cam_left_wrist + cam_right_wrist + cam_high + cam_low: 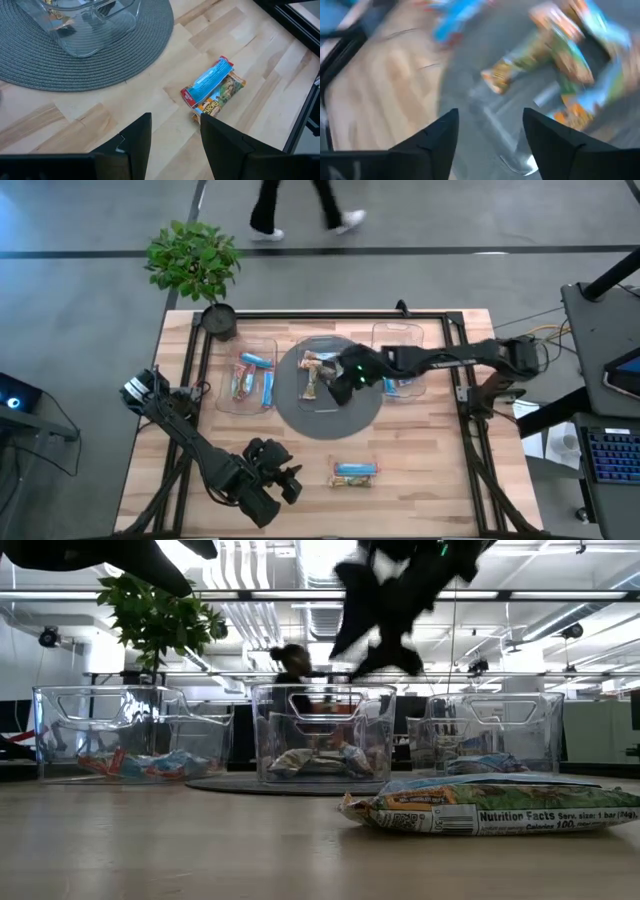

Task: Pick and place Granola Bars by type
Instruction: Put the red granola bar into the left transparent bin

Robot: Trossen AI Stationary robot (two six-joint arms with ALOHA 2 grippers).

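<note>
Two granola bars lie flat side by side on the bare wood near the table's near edge: a blue one (207, 80) and a green-orange one (224, 94), also in the high view as a pair (355, 473) and close up in the low view (490, 805). My left gripper (175, 122) is open and hovers just left of them (290, 480). My right gripper (490, 117) is open and hangs above the middle clear bin (312, 352), which holds several multicoloured bars (555, 55); it shows over the bin in the low view (385, 665).
The middle bin stands on a round grey woven mat (290, 415). The left bin (225, 390) and the right bin (400, 330) hold blue bars. A potted plant (195, 265) stands at the far left corner. A black frame rail (470, 430) runs along the table's sides. A person walks beyond the far edge (300, 210).
</note>
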